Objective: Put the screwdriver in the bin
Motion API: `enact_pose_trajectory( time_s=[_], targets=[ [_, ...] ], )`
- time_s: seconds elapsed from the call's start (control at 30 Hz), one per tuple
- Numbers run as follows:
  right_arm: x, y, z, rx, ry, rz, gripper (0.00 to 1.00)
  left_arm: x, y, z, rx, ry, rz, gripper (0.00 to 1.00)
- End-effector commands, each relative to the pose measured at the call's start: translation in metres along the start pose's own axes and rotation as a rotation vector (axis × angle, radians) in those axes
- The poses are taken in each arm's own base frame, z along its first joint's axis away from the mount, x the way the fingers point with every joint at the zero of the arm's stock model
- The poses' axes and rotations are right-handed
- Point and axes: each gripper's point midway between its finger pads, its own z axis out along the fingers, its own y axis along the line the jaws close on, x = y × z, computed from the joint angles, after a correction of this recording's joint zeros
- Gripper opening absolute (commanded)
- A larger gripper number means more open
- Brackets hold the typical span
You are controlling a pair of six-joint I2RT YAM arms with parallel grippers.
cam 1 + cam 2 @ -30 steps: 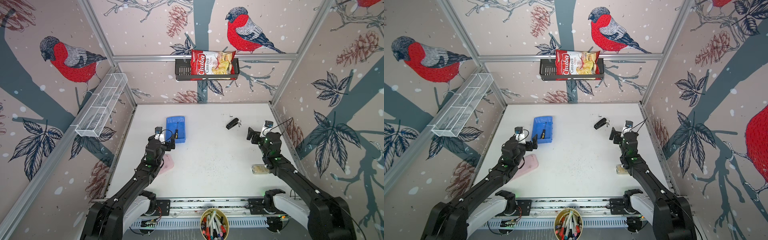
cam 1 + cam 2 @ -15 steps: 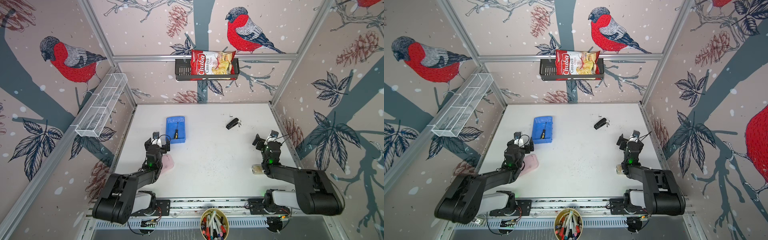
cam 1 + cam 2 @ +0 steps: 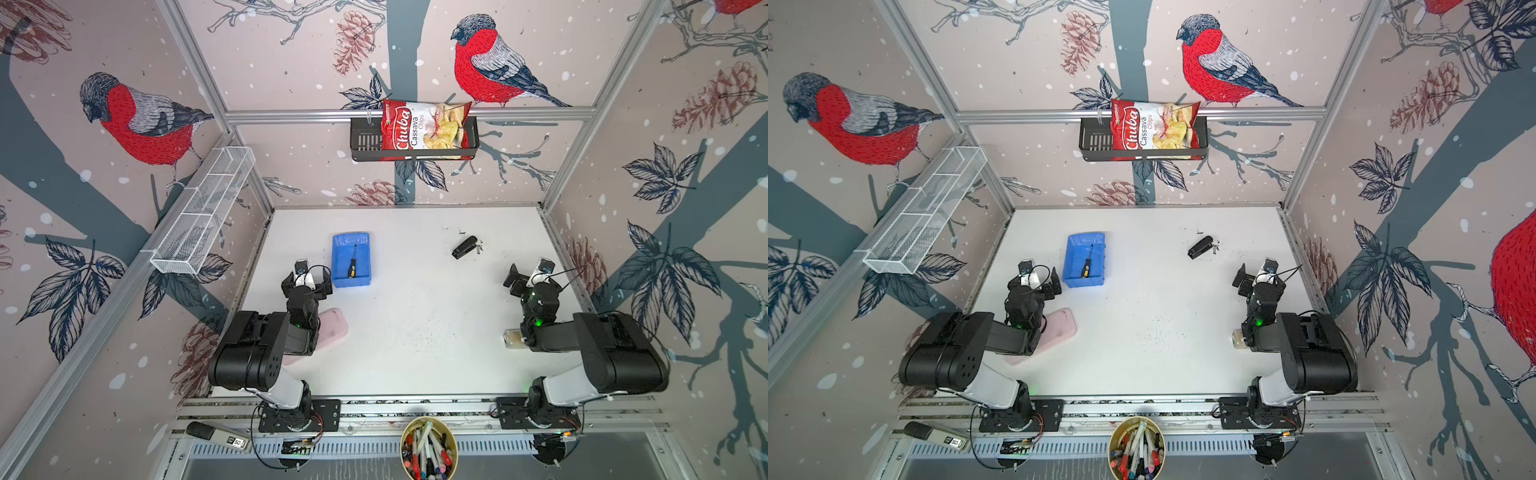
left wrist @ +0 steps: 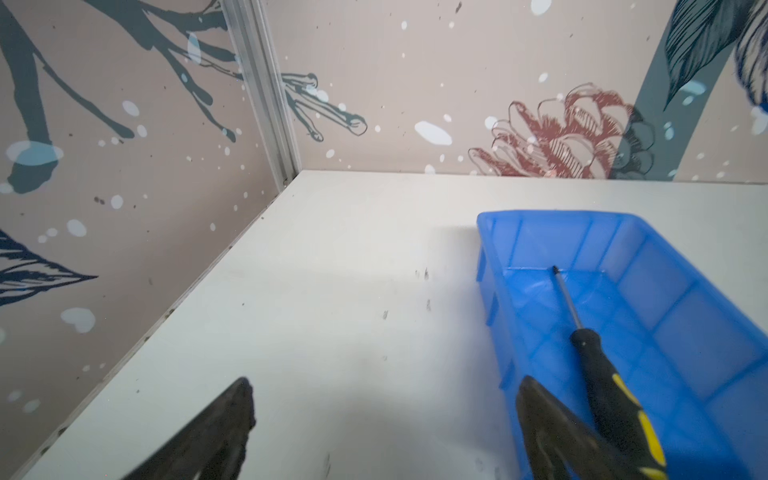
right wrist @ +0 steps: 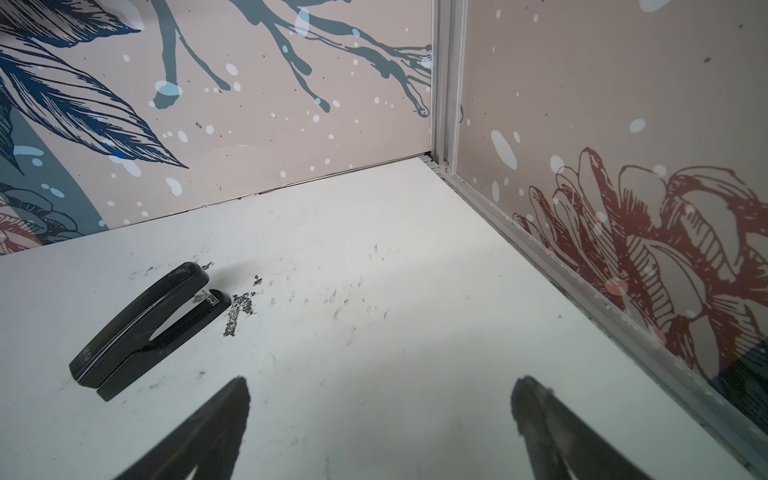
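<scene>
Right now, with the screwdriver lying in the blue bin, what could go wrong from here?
1. The left gripper, jaws open, sits right beside the bin at its near corner. A sideways swing could shove the bin and jolt the screwdriver.
2. The left arm hangs over the pink case. Lowering it could press on the case.
3. A small pale container stands close by the right arm and might get tipped.

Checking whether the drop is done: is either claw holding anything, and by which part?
Nothing is held. The left claw and right claw are both open and empty; the screwdriver lies loose in the bin.
</scene>
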Motion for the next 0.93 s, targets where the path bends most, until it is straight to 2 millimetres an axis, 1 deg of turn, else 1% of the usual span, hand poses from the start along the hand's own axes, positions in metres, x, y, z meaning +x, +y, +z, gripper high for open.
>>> enact_pose_trajectory(
  time_s=[0.0,0.9],
  targets=[
    [-0.0126,0.0011,0.0004,-0.002,-0.048,0.001,1.0,-0.0155,-0.0014,0.0006,0.013,-0.062,-0.026,0.98],
    [-0.0135,0.0011,-0.0002,-0.001,-0.052,0.002,1.0,-0.0155,-0.0039,-0.0001,0.018,-0.063,-0.016,0.98]
  ],
)
